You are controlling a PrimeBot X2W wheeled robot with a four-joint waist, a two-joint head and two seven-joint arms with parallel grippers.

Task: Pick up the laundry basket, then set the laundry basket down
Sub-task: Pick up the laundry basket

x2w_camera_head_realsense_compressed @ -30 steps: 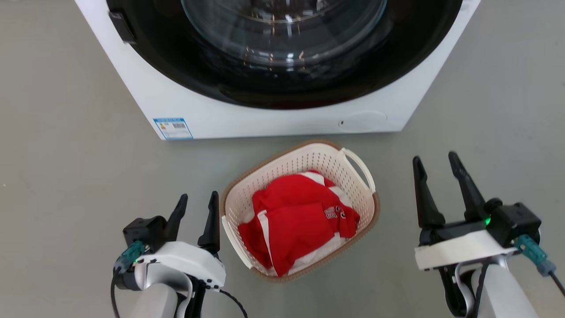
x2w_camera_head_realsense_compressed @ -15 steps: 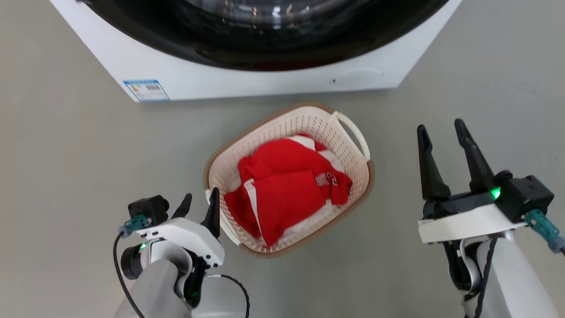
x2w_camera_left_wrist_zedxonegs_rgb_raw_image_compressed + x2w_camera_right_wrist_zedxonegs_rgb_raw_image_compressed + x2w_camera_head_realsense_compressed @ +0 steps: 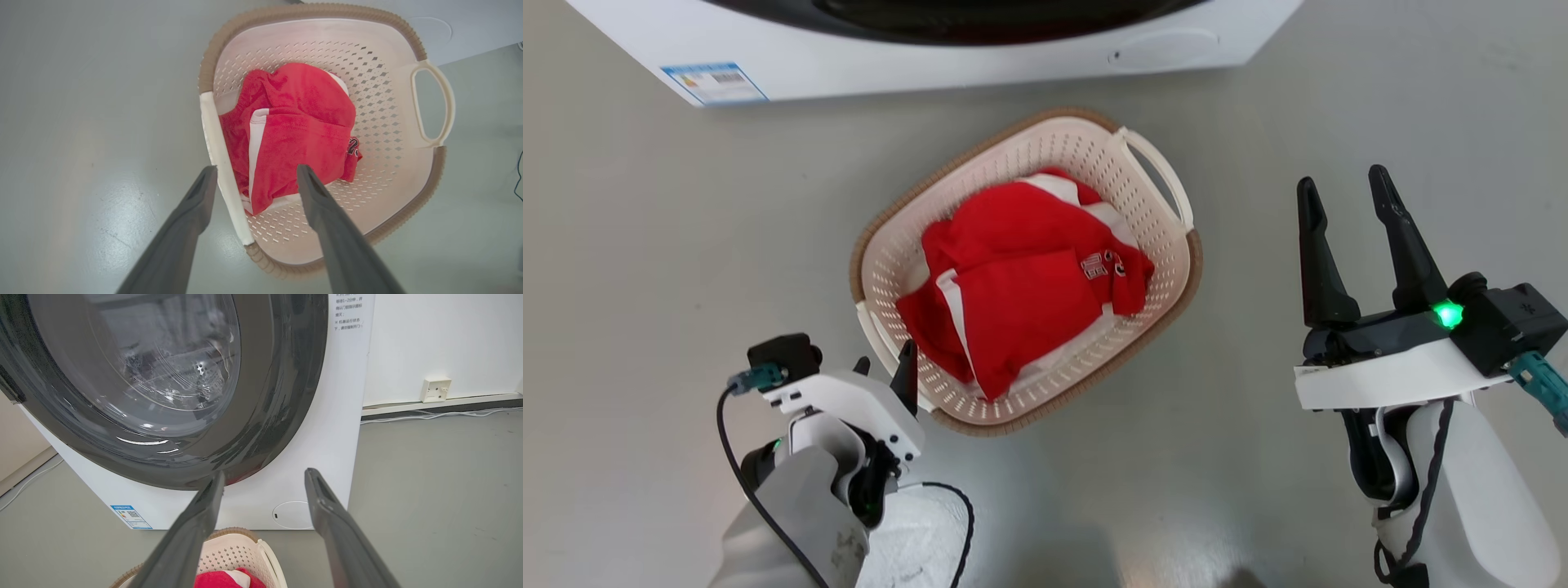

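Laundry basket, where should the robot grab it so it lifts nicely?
By its two white loop handles, one pincer each, from above. The left pincer is open astride the left handle, one finger over the laundry basket, one outside. The right handle forms an open loop; the open right pincer is apart from it.

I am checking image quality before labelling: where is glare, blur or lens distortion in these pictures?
Head view: even light, sharp, a pale sheen on the floor. Left wrist view: a glare patch on the floor, close jaws soft, the basket looks bulged by the wide lens. Right wrist view: reflections on the washing machine door, jaws soft.
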